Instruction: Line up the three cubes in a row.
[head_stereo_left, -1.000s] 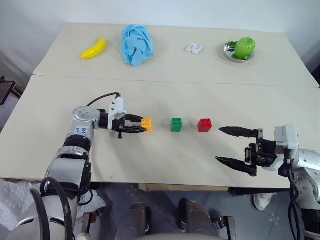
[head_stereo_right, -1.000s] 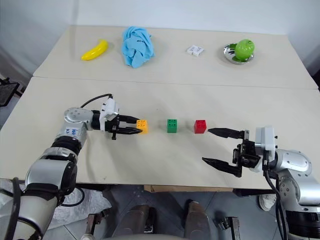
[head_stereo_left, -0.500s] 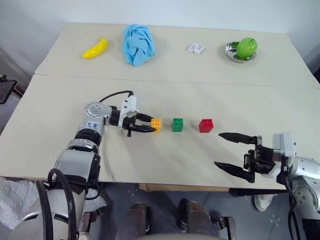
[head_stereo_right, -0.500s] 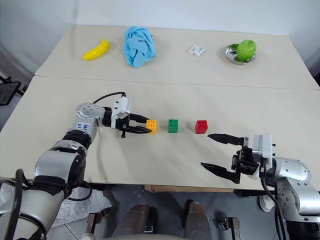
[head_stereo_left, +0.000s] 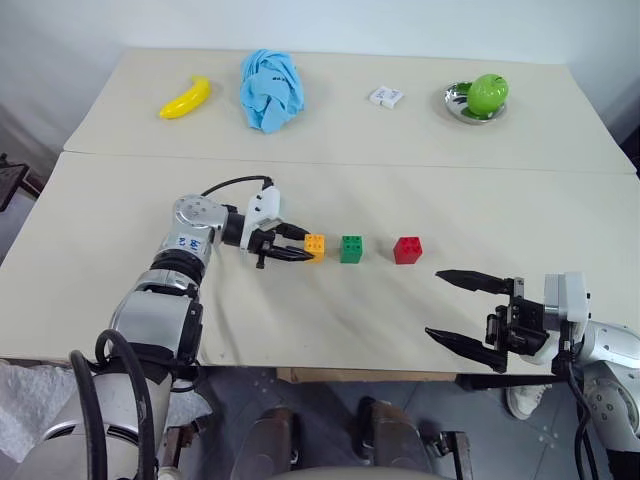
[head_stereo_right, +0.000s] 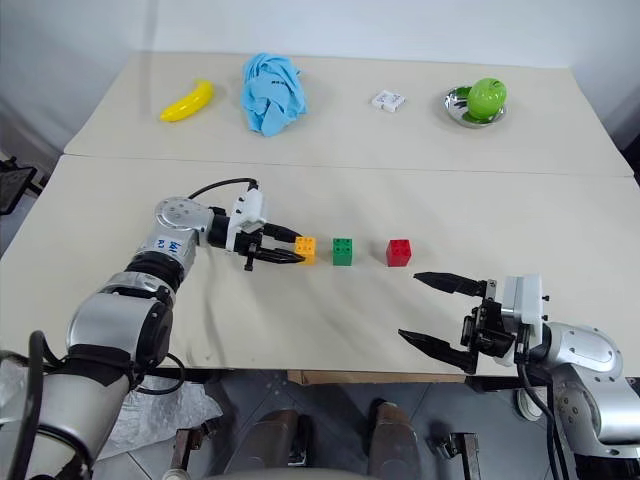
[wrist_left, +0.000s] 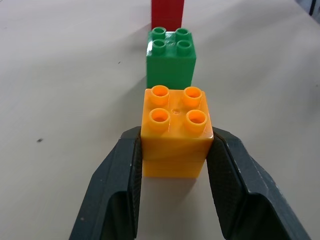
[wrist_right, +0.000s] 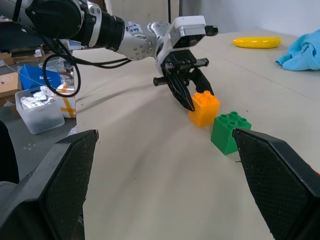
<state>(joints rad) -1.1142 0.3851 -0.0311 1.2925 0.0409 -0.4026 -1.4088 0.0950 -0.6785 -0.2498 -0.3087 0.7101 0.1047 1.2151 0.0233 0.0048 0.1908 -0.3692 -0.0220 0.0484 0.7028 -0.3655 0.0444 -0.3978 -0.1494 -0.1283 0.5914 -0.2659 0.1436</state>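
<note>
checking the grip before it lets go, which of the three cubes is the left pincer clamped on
The orange cube, the leftmost in the row. The left pincer is shut on its sides, while the green cube and red cube stand free.

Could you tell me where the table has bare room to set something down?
Bare: the near table around the block row, and between the red cube and the open right gripper. Crowded: the far edge, and where the left gripper clamps the orange cube beside the green cube.
</note>
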